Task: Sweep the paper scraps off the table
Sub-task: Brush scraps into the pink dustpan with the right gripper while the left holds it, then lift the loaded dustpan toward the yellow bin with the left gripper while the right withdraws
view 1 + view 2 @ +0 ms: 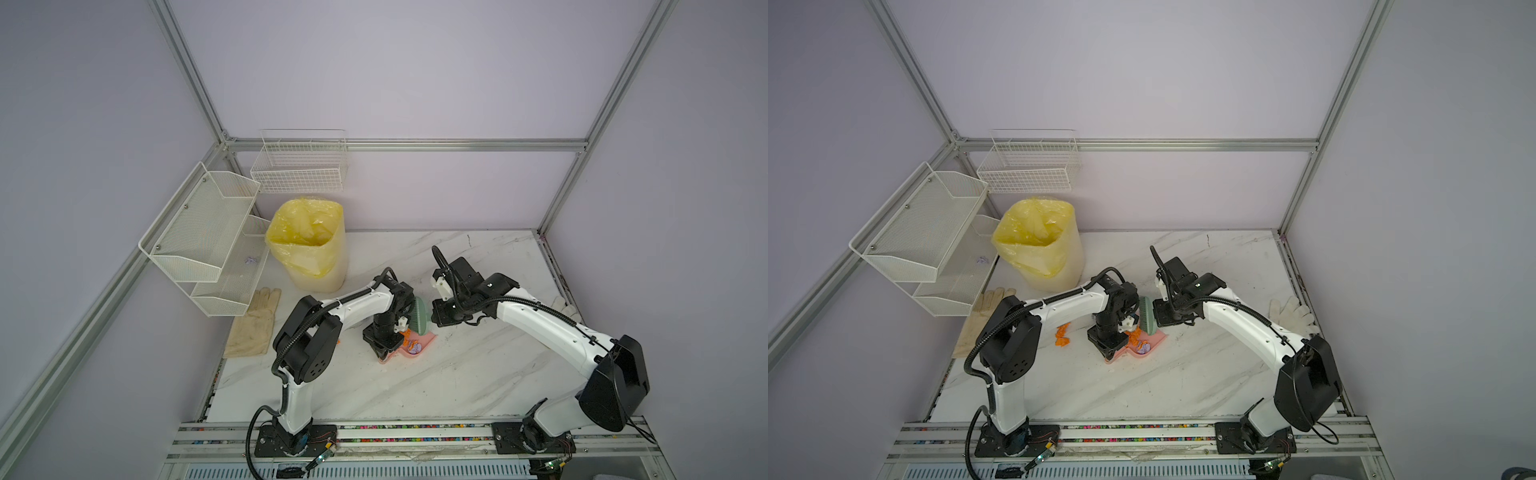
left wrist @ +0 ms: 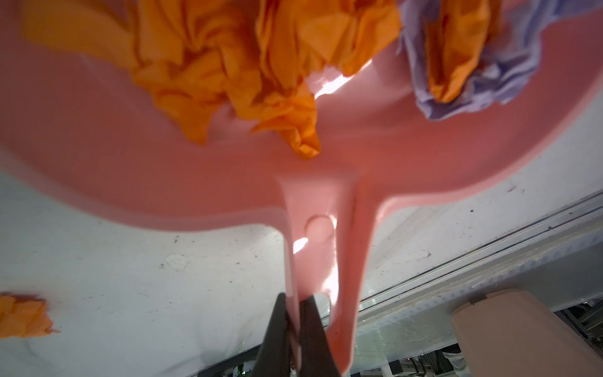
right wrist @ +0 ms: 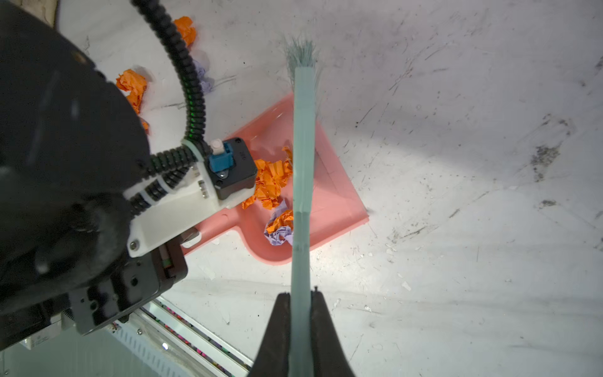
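A pink dustpan (image 1: 428, 341) lies on the marble table (image 1: 457, 374) at mid-table. My left gripper (image 2: 295, 298) is shut on its handle (image 2: 321, 248). Orange and lilac paper scraps (image 2: 228, 65) are piled in the pan (image 3: 329, 182). My right gripper (image 3: 301, 293) is shut on a pale green brush (image 3: 303, 163), which stands on edge over the pan with its bristles (image 3: 301, 52) past the pan's lip. Loose orange scraps (image 1: 1062, 334) lie on the table to the left of the pan, with further paper scraps (image 3: 133, 86) beyond the left arm.
A bin lined with a yellow bag (image 1: 309, 245) stands at the back left. White wire racks (image 1: 208, 232) hang on the left wall, one holding a lilac wad (image 1: 251, 261). A beige glove (image 1: 253, 328) lies at the left edge, a white glove (image 1: 1291, 316) at the right edge.
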Controlling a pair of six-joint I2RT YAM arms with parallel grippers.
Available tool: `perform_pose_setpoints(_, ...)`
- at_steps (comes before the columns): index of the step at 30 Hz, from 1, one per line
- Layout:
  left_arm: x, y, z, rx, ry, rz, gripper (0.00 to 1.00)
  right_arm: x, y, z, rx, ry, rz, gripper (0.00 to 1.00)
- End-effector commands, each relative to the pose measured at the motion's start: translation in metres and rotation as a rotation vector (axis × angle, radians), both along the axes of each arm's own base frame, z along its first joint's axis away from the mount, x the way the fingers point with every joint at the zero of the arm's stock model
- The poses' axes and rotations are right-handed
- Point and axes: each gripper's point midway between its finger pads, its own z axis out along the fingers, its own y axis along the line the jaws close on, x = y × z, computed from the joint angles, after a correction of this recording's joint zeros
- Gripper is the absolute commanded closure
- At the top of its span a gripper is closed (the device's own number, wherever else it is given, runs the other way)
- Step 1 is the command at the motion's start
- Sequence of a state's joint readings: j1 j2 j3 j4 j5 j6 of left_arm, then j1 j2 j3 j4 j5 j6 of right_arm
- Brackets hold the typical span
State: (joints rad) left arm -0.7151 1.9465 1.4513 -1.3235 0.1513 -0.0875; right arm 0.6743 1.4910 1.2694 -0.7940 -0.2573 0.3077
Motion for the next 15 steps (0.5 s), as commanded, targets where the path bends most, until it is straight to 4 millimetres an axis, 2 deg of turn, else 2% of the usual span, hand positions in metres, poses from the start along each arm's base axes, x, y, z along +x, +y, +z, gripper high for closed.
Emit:
perform_pose_setpoints(1,0.015,-0.012,0.009,-0.042,-0.072,0.026,1.0,-0.005,0.013,0.03,0.115,-0.029,0.03,1.0)
perform_pose_setpoints(4,0.021,-0.011,0.008,-0.039,-0.104,0.027,1.0,-0.002,0.014,0.045,0.143,-0.058,0.01,1.0)
perform_pose_setpoints(7,0.031,-0.008,0.011,-0.022,-0.162,0.027,1.0,0.011,0.002,0.055,0.104,-0.107,-0.083,1.0)
perform_pose_setpoints(11,0.039,-0.012,0.023,-0.063,-0.215,0.026,1.0,0.024,-0.014,0.056,0.05,-0.14,-0.157,1.0)
perform_pose_setpoints(15,0.04,-0.011,0.025,-0.063,-0.227,0.033,1.0,0.033,-0.032,0.058,-0.007,-0.175,-0.213,1.0)
